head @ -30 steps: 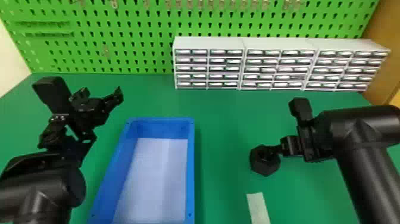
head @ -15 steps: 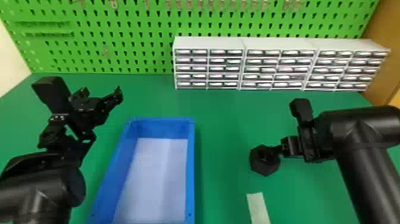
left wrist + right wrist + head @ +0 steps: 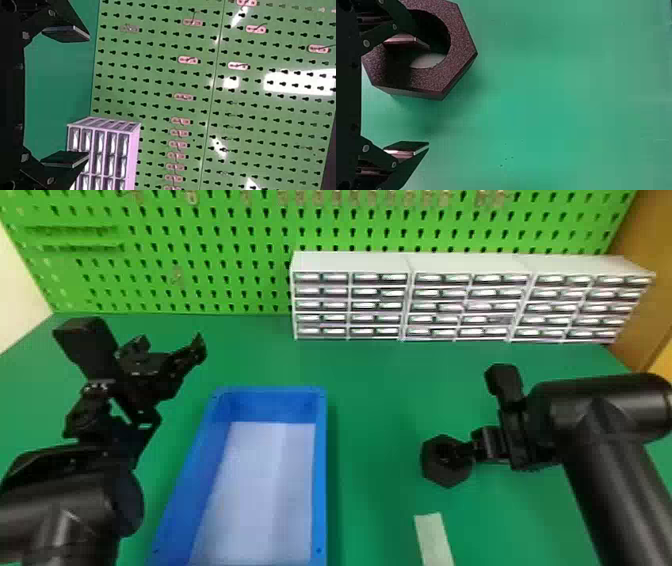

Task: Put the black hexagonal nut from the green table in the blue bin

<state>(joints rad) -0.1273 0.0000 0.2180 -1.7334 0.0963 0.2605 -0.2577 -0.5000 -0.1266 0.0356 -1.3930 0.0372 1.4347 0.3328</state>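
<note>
Right of centre in the head view, on the green table (image 3: 375,390): black hexagonal nut (image 3: 442,477). Beside it, right gripper (image 3: 459,451) with fingers wide open, one at the nut's hole; inside or only above, cannot tell. At left, left gripper (image 3: 169,349), also wide. Between, lower: blue bin (image 3: 322,480).

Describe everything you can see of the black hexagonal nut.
The black nut is a thick six-sided ring with a wide round hole and a grainy, matte-looking surface. It lies flat on the green table, right of the blue bin. One finger of the open right hand is in its hole; contact is unclear.
</note>
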